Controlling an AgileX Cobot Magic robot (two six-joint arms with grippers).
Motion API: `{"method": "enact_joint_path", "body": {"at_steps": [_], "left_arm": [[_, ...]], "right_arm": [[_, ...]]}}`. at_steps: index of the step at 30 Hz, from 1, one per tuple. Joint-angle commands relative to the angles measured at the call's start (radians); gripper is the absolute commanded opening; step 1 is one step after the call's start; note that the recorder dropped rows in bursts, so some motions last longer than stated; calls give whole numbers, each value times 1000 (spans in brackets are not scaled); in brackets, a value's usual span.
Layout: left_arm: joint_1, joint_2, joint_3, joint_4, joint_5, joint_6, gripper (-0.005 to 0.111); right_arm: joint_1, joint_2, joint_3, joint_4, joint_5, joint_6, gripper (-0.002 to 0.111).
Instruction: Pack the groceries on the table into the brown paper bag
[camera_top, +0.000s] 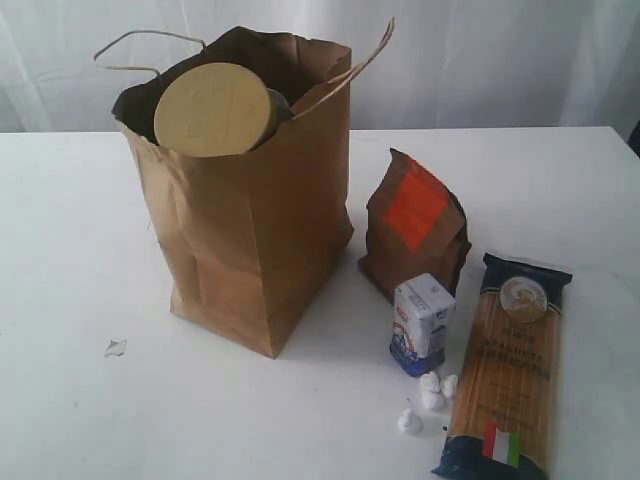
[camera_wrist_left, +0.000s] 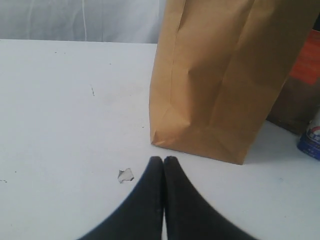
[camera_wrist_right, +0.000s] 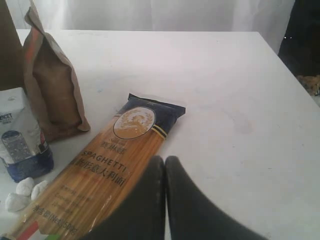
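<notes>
Packing looked past halfway, I'd guess. The tan-lidded jar (camera_top: 213, 108) sat in the mouth of the brown paper bag (camera_top: 250, 240), which stood left of the middle of the table (camera_top: 80, 250). The brown pouch (camera_top: 413, 230), small carton (camera_top: 421, 322) and spaghetti pack (camera_top: 505, 380) lay out to its right, the pack nearest the right edge (can and bottle not visible, presumably inside). The left gripper (camera_wrist_left: 163, 160) and right gripper (camera_wrist_right: 165, 159) were pressed together, holding nothing. There was plenty of bare table toward the far and right edges.
</notes>
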Motion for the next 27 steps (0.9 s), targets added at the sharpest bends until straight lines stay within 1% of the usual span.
{"method": "enact_joint_path", "body": {"at_steps": [1,27], "left_arm": [[1,-48,3,59,38,-6,0],[2,-55,3,63,27,0,0]], "right_arm": [[-5,-6,2,-6,-8,3,0],[-5,-6,2,-6,-8,3,0]]}}
